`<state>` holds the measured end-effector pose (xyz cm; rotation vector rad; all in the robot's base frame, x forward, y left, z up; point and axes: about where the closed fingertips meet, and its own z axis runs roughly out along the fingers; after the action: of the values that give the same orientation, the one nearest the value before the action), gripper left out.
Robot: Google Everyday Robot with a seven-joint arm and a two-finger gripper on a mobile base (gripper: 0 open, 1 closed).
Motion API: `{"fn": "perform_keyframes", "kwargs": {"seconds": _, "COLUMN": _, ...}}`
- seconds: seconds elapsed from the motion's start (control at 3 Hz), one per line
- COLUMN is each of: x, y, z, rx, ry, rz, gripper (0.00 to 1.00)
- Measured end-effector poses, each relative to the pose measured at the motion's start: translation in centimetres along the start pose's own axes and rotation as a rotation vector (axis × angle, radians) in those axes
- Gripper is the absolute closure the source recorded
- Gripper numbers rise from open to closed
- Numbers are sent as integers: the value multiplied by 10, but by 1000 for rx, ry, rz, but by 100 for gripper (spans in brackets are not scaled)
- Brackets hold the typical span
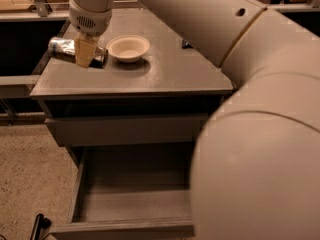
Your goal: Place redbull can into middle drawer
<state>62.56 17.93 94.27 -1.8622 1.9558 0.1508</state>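
The redbull can [61, 48] is held sideways, silver end to the left, over the left part of the cabinet top [170, 71]. My gripper [84, 53] comes down from above and is shut on the can's middle, one tan finger across its front. The can is held clear of the top. The middle drawer [135, 184] stands pulled open below, with a bare floor; my arm [260, 149] hides its right part.
A white bowl [128, 48] sits on the cabinet top just right of the can. The top drawer front [125, 130] is shut above the open drawer. A small dark object [186, 44] lies by the arm. A black object [40, 225] stands on the speckled floor at bottom left.
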Motion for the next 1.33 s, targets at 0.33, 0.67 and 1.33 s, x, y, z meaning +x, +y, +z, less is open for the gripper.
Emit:
{"fn": "perform_keyframes", "kwargs": {"seconds": 0.33, "x": 12, "y": 37, "z": -19, "rx": 75, "ry": 14, "rz": -104, "gripper": 100}}
{"fn": "perform_keyframes", "kwargs": {"seconds": 0.67, "x": 76, "y": 83, "z": 19, "rx": -40, "ry": 145, "rz": -139, "gripper": 100}}
{"fn": "perform_keyframes", "kwargs": {"seconds": 1.33, "x": 166, "y": 130, "z": 54, "rx": -219, "ry": 284, "rz": -114, "gripper": 100}}
